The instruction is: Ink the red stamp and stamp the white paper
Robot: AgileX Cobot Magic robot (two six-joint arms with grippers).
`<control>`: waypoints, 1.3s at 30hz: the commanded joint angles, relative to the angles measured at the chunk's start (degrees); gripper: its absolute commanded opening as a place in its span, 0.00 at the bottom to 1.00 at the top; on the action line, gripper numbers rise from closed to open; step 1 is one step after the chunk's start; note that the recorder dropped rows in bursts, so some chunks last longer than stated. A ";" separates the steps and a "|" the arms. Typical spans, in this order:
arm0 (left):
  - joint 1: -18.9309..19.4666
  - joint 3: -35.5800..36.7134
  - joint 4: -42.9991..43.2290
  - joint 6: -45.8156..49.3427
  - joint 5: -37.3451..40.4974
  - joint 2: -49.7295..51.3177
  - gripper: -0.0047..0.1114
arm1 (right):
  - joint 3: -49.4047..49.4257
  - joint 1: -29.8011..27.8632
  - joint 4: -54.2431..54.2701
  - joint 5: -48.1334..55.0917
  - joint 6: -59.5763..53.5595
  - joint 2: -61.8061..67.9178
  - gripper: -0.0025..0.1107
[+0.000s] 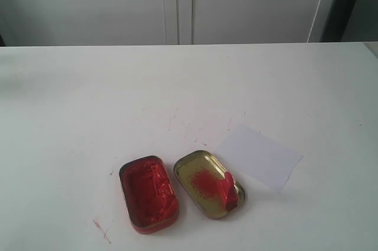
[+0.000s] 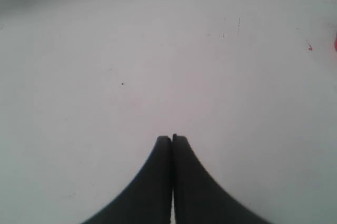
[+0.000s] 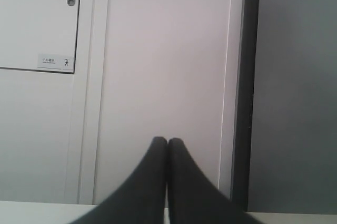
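— Where do we start?
— The red stamp [image 1: 229,191] lies in the gold lid [image 1: 190,171], lower centre; the white paper [image 1: 258,156] is just beyond. Both our jaws are pressed together, empty: we should open wide, then grip the stamp squarely

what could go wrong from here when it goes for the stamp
The red stamp sits inside the gold lid, close to its rim: a gripper may knock the rim and shift the lid. The white paper is thin and unheld beside the lid, so it may slide when pressed. The left gripper and right gripper are shut and must open first.
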 commanded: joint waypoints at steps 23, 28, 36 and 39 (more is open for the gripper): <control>-0.28 0.56 -0.14 -0.09 0.06 -0.22 0.04 | 0.31 0.14 4.05 2.95 1.60 -0.23 0.02; -0.28 0.56 -0.14 -0.09 0.06 -0.22 0.04 | -0.91 0.14 4.05 5.91 1.60 -0.23 0.02; -0.28 0.56 -0.14 -0.09 0.06 -0.22 0.04 | -10.95 0.14 4.05 23.39 1.60 -0.23 0.02; -0.28 0.56 -0.14 -0.09 0.06 -0.22 0.04 | -14.35 0.14 3.79 28.80 1.34 -0.23 0.02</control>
